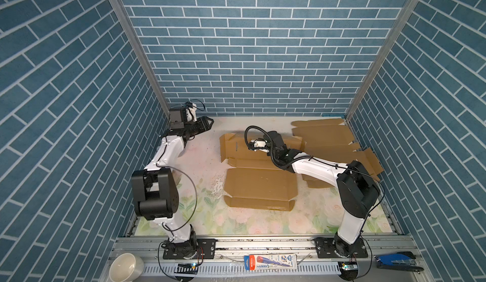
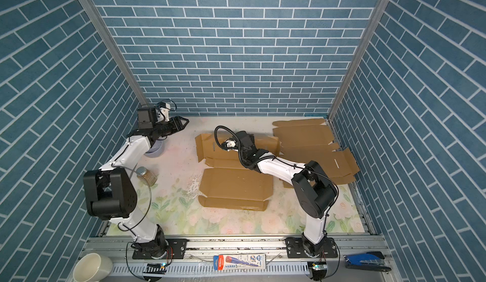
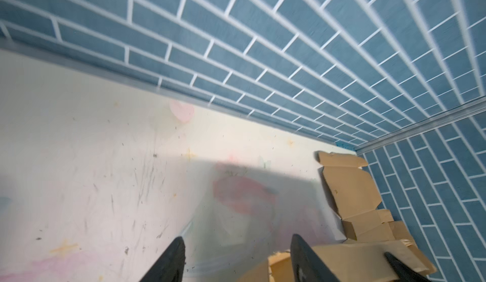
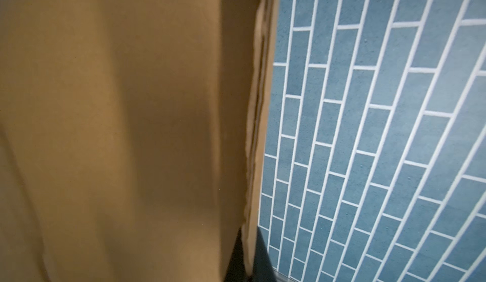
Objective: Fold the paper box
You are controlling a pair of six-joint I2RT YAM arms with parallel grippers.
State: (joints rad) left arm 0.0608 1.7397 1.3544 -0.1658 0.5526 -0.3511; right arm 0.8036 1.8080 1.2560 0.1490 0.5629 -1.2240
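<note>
The paper box [image 1: 260,186] lies in the middle of the table, mostly flat and not yet formed: a brown die-cut sheet of matte cardboard with straight crease lines, a wide rectangular near panel, a narrow strip along its front edge and small ear-shaped tabs at the corners. Its far part has a thin cut slot, and the side flap there curls up a little. The right arm reaches over this far part. In the right wrist view the right gripper [image 4: 248,244] is clamped on the rough, layered edge of a raised panel of the paper box [image 4: 118,110], with one dark finger [image 4: 263,262] on each side of the sheet. In both top views the wrist hides these fingers. The left gripper [image 1: 207,121] hangs near the far left corner, well apart from the box. Its two black, pointed fingers [image 3: 172,259] stand spread with nothing between them, only the table below. A stack of flat cardboard blanks [image 1: 328,138] of the same brown colour lies in the far right corner, with jagged and notched edges. The table cover [image 1: 236,223] is smooth and pale, with a faded flower print and many small dark scratches. The walls [image 1: 249,44] around carry a blue brick pattern with white lines. In a top view, a clear round jar [image 2: 147,175] stands near the left arm. A glossy white cup [image 1: 126,267] and a blue stapler [image 1: 397,262] rest on the metal front rail.
</note>
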